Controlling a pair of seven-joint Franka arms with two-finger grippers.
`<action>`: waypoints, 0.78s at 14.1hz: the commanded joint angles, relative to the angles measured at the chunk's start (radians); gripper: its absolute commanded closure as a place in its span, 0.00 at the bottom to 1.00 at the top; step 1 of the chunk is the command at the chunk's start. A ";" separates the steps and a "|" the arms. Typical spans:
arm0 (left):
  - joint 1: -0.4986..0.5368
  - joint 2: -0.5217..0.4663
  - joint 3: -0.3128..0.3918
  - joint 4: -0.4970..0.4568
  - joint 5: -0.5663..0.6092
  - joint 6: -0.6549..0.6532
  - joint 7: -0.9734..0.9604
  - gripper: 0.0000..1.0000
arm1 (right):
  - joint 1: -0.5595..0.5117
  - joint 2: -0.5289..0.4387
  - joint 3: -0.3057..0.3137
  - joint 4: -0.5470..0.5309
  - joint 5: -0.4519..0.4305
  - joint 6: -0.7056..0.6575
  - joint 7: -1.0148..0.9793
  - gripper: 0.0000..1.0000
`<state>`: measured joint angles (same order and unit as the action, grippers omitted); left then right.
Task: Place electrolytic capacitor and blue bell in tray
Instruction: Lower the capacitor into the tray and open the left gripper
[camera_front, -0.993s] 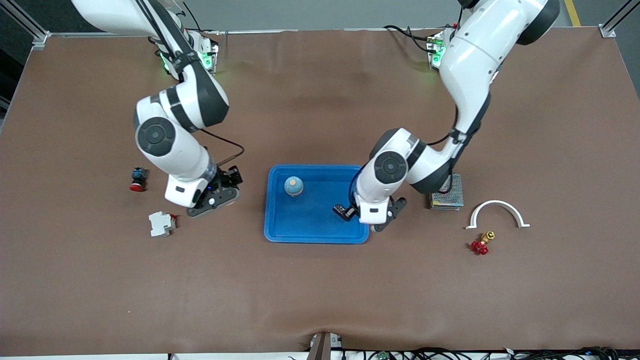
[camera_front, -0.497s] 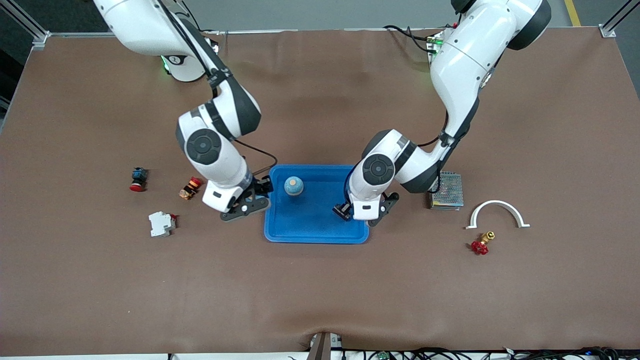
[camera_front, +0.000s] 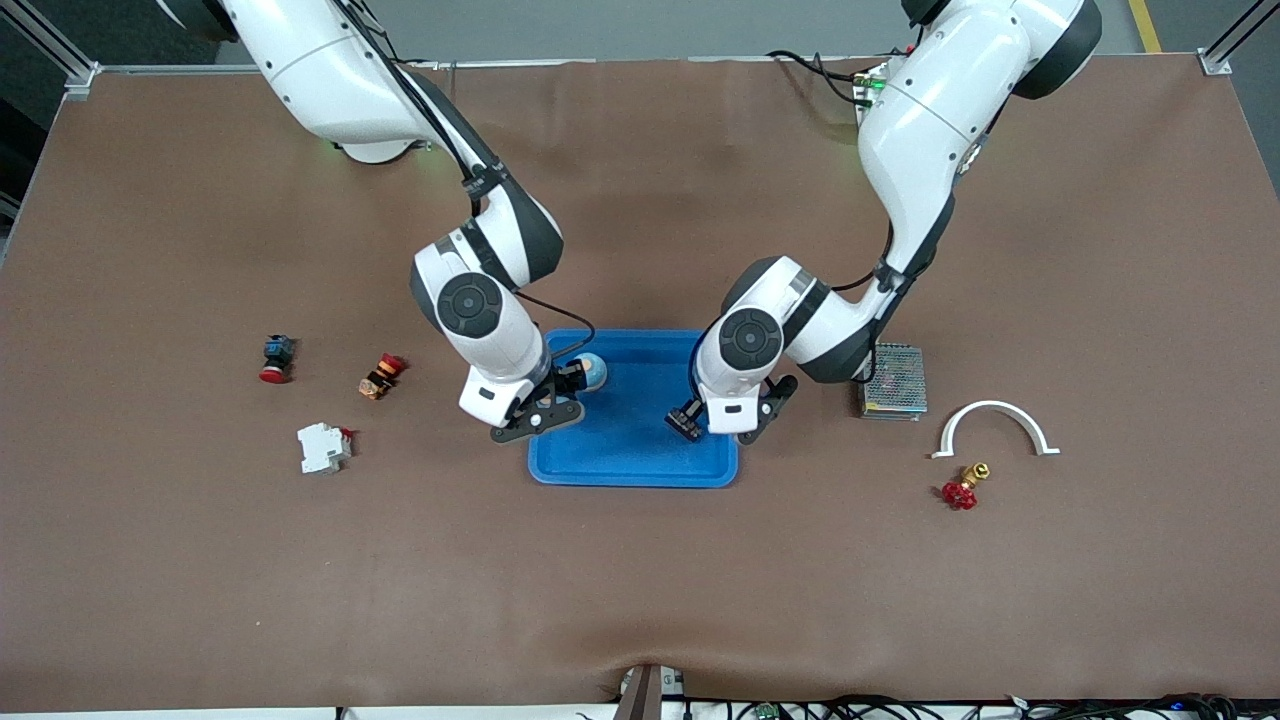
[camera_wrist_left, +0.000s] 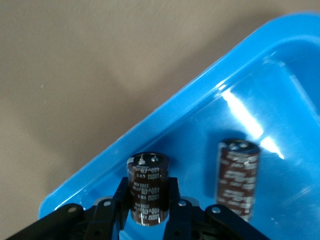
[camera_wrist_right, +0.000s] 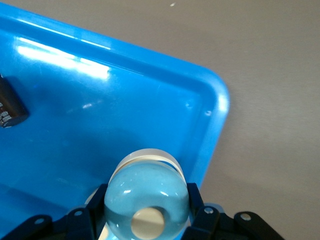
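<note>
Since the earlier frames the right arm has been swung from over the bare mat toward the right arm's end of the table to the tray, uncovering a small red-and-orange part (camera_front: 382, 375). The left arm has shifted only slightly.

The brown matted table (camera_front: 640, 600) is noted first. On it lies the shallow bright-blue rectangular plastic tray (camera_front: 640, 450).

A grey metal mesh-topped box (camera_front: 897, 385) stands toward the left arm's end, partly hidden by that arm. A white plastic arch (camera_front: 993, 425) lies nearer the front camera. A white circuit-breaker block (camera_front: 322, 447) lies toward the right arm's end.

The right gripper (camera_front: 570, 383) is over the tray's corner toward the right arm's end. Its fingers are closed against the sides of the pale-blue round bell (camera_wrist_right: 146, 197), which bears a cream spot. Whether the bell rests on the tray floor cannot be told.

The left gripper (camera_front: 688, 420) is over the tray's edge toward the left arm's end. It is clamped on the dark-brown cylindrical electrolytic capacitor (camera_wrist_left: 147, 187), held on its side above the floor. White lettering on its sleeve can partly be read. A second such capacitor lies beside it on the glossy floor.

A red-handled brass valve (camera_front: 962, 488) and a red push-button with a dark body (camera_front: 275, 358) are also recorded.
</note>
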<state>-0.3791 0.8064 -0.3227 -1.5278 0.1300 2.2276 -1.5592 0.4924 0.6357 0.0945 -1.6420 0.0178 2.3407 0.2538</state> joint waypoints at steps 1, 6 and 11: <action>-0.014 -0.032 0.007 -0.034 -0.016 -0.008 -0.018 0.58 | 0.035 0.054 -0.013 0.071 -0.010 -0.003 0.039 0.63; 0.006 -0.096 0.016 -0.018 0.093 -0.019 -0.044 0.00 | 0.046 0.096 -0.015 0.103 -0.009 0.014 0.039 0.63; 0.085 -0.141 0.017 0.049 0.226 -0.022 0.132 0.00 | 0.051 0.139 -0.015 0.146 -0.010 0.017 0.045 0.63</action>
<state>-0.3029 0.6806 -0.3059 -1.5089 0.3058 2.2213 -1.4847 0.5270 0.7436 0.0907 -1.5405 0.0170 2.3601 0.2705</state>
